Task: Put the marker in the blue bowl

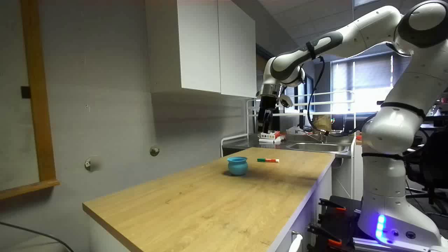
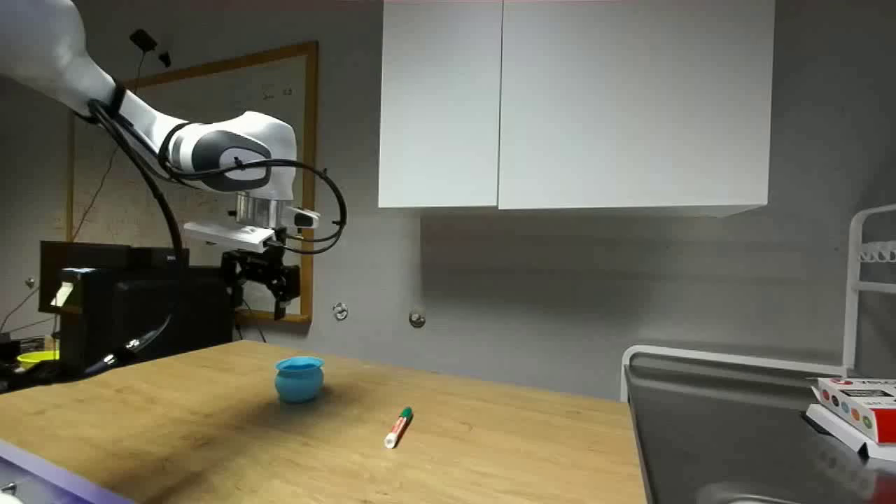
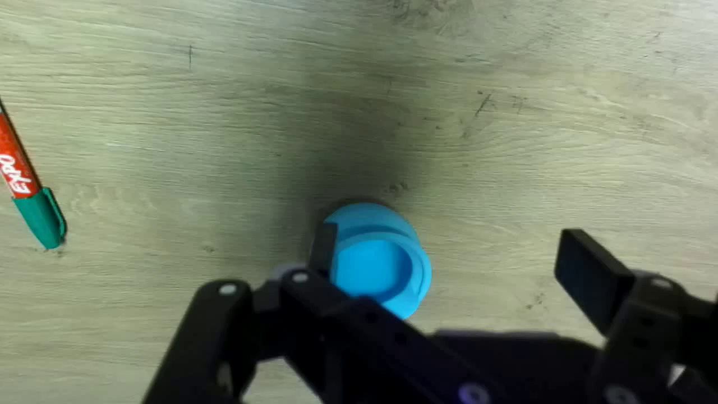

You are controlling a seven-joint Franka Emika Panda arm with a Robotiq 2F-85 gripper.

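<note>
the gripper (image 3: 457,264) hangs above the wooden countertop (image 1: 196,203), its two fingers standing wide apart. the red marker (image 2: 397,431) lies flat on the countertop, outside the blue bowl (image 1: 237,166) and apart from it, its green end nearer the bowl. the bowl stands upright. in the wrist view one finger hides an edge of the bowl; how high above it that finger hangs is hard to judge.

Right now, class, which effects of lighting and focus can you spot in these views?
In an exterior view, glare whites out part of the window; in the wrist view, a soft-edged shadow falls beside the blue bowl, and the marker is sharp enough to read "EXPO".
</note>
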